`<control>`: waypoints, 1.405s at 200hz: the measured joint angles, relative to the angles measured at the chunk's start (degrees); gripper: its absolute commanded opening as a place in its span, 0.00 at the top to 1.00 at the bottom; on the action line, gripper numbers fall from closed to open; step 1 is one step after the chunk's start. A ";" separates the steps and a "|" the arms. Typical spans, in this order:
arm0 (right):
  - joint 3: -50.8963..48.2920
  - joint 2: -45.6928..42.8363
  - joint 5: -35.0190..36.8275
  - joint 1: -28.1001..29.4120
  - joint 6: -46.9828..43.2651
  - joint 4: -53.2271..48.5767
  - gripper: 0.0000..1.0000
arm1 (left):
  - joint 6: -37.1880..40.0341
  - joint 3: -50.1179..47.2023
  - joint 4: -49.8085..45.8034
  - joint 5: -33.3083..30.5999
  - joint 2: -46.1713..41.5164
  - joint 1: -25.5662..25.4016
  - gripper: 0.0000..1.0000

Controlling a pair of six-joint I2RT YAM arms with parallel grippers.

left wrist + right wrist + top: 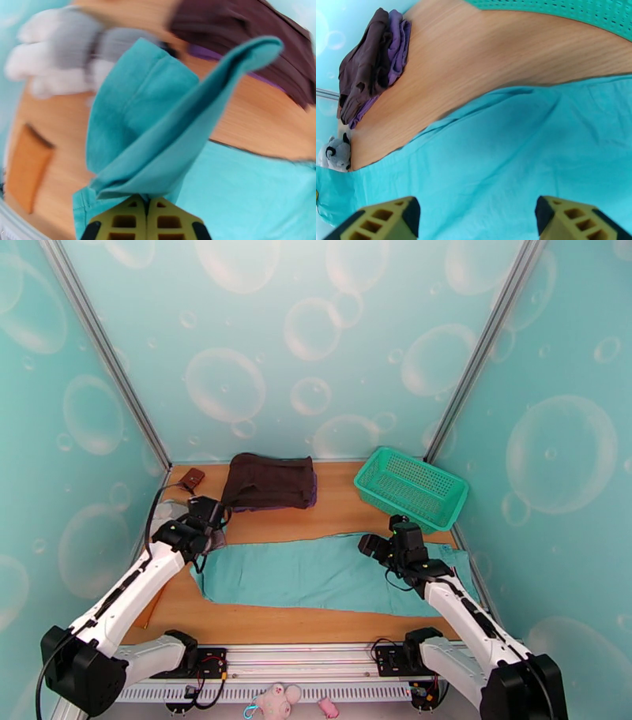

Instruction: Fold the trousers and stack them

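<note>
trousers (pixel 316 575) lie 9-to-3 on the bench (pixel 347 508); left fingers (pixel 126 217) pinch the lifted 9 o'clock end, right fingers (pixel 383 221) hover spread over the other.

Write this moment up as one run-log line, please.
left gripper: shut on trousers end, raised | right gripper: open over trousers | trousers: spread along table, unfolded | brown garment: folded behind

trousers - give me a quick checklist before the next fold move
1. left gripper shut on the left end of the trousers: ok.
2. right gripper holding cloth: not ok, it is open above the cloth.
3. trousers flat between the arms: ok.
4. dark stack apart from the trousers: ok.
5. which end is the waistband: cannot tell.
</note>
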 measured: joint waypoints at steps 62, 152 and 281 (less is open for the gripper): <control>-0.63 3.41 -4.83 -0.48 -0.79 5.97 0.21 | -12.35 -1.44 15.32 6.27 9.97 -16.41 1.00; -3.52 -3.43 -5.18 -3.23 -1.20 6.80 0.20 | -19.34 11.96 25.38 7.28 32.83 -26.14 0.91; 1.46 -1.77 4.70 10.51 -4.09 2.23 0.21 | -4.87 -11.98 45.97 9.44 3.37 -23.39 0.01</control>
